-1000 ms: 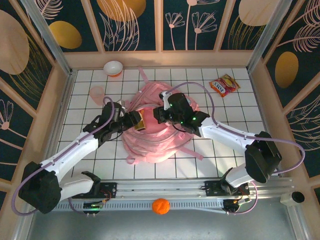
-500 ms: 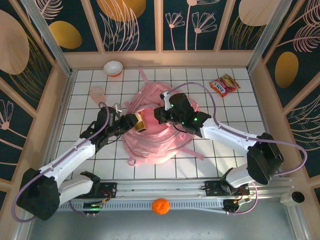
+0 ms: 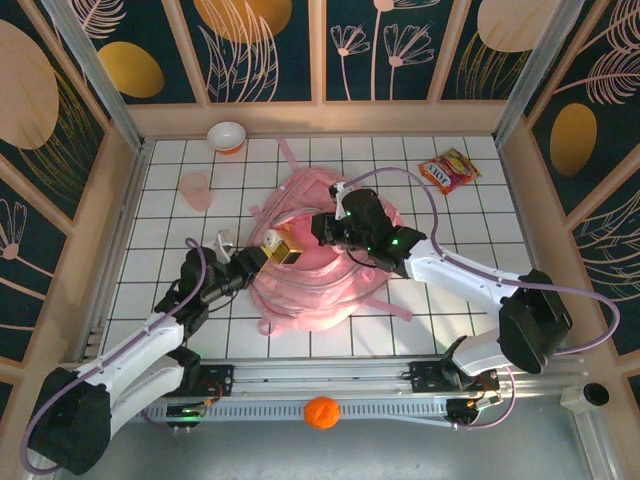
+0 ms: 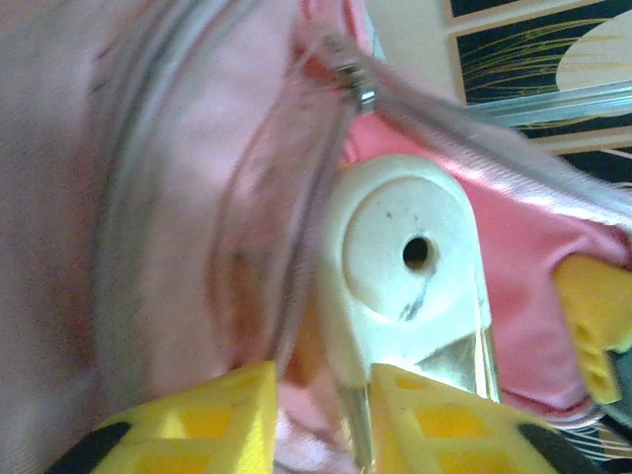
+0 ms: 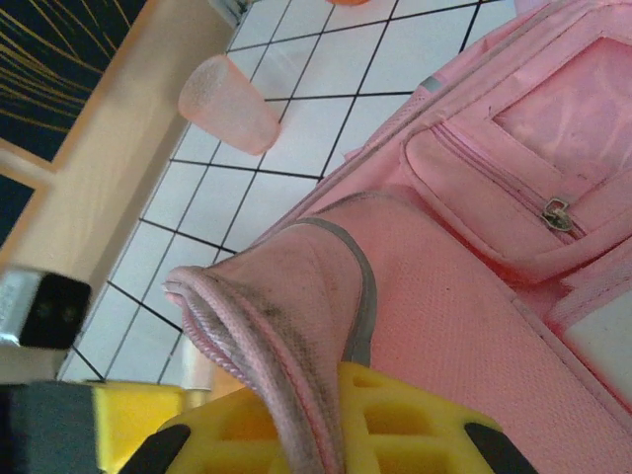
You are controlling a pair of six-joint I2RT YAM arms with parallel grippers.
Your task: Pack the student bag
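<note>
Moved since a second ago: your left forearm has swung back toward the near-left corner of the worktop (image 3: 470,220). The left gripper (image 3: 278,247) keeps its tips at the left side of the student bag (image 3: 320,290). Your right arm has barely shifted.
Top view, bag: it lies crumpled around the middle of the worktop, with straps trailing toward the near and far edges.
Top view, right gripper: your right gripper (image 3: 324,228) sits on the bag's far half, near the left gripper's tips.
Top view, other things: a bowl (image 3: 228,135) stands near the far-left corner. A pink cup (image 3: 195,188) lies by the left edge, apart from the bag. A snack packet (image 3: 448,170) lies near the far-right corner. An orange ball (image 3: 321,411) rests off the tiles, on the metal strip along the near edge.
Left wrist view: your left gripper (image 4: 321,395) has its yellow fingers a little apart. A white rounded piece (image 4: 410,257) with a small hole reaches down between them, close against one. You cannot tell whether it is pinched. Pink fabric of the student bag (image 4: 148,197) lies behind it, with a metal zip pull (image 4: 360,91) above.
Right wrist view: your right gripper (image 5: 276,434) is clamped on a folded, grey-trimmed edge of the student bag (image 5: 474,326), which rises from between the yellow pads. The pink cup (image 5: 227,104) lies on the tiles beyond, clear of the bag.
</note>
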